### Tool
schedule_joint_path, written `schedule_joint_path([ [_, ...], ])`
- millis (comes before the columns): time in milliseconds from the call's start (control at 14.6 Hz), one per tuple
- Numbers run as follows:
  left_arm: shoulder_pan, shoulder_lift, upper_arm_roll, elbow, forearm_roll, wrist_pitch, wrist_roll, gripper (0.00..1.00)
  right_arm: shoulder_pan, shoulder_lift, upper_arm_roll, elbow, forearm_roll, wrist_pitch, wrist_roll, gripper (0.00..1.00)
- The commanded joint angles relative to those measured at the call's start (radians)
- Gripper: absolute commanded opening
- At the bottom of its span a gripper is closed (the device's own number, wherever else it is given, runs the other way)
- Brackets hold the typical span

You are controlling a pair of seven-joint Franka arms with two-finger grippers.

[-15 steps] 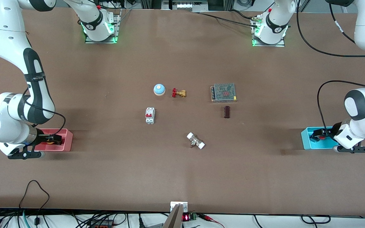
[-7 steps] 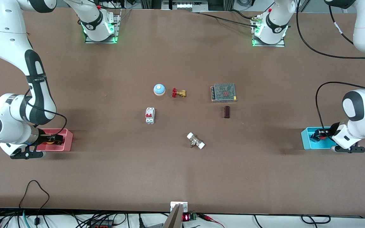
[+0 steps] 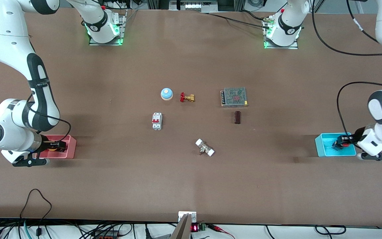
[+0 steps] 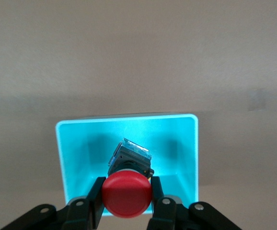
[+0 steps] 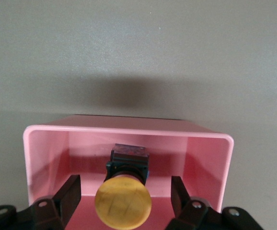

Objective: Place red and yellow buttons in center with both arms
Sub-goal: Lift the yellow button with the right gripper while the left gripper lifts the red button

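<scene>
Pink bin [image 3: 72, 146] at the right arm's end holds the yellow button [image 5: 123, 203]; right gripper [image 5: 123, 205] straddles it, fingers [image 5: 67, 197] spread, clear of the cap. Cyan bin [image 3: 320, 147] at the left arm's end: left gripper [image 4: 127, 197] clamped on the red button [image 4: 127, 193]. Buttons look light, rigid, with smooth caps; grip across the cap or black body.
</scene>
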Motion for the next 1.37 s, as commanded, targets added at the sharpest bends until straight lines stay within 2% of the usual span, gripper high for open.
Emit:
schedule_joint_path([
  [0, -0.014, -0.063, -0.008, -0.011, -0.002, -0.032, 0.005, 0.32, -0.010, 0.014, 0.009, 0.022, -0.002, -0.004, -0.014, 0.66],
  [69, -0.026, -0.071, -0.009, -0.011, -0.002, -0.040, -0.004, 0.32, -0.011, 0.014, 0.009, 0.022, -0.002, -0.006, -0.016, 0.51],
  [206, -0.067, -0.079, -0.011, -0.011, -0.004, -0.064, -0.065, 0.33, -0.011, 0.014, 0.009, 0.024, -0.002, -0.006, -0.023, 0.28],
  [344, -0.128, -0.080, -0.011, -0.012, -0.004, -0.066, -0.158, 0.33, -0.011, 0.014, 0.009, 0.030, -0.002, -0.010, -0.029, 0.18],
  [550, -0.210, -0.064, -0.011, -0.015, -0.008, -0.064, -0.270, 0.33, -0.008, -0.008, 0.013, 0.057, -0.001, -0.056, -0.029, 0.17],
  [687, -0.267, -0.042, -0.013, -0.015, -0.014, -0.061, -0.341, 0.33, -0.004, -0.025, 0.016, 0.120, -0.001, -0.174, -0.031, 0.17],
  [824, -0.328, -0.016, -0.013, -0.014, -0.017, -0.051, -0.428, 0.34, 0.016, -0.086, 0.018, 0.172, -0.004, -0.298, -0.029, 0.18],
  [1031, -0.391, 0.018, -0.013, -0.014, -0.021, -0.015, -0.519, 0.34, 0.113, -0.163, 0.012, 0.169, -0.013, -0.349, 0.073, 0.21],
  [1305, -0.455, 0.050, -0.014, -0.014, -0.072, 0.032, -0.604, 0.34, 0.238, -0.177, 0.018, 0.162, 0.004, -0.412, 0.273, 0.20],
])
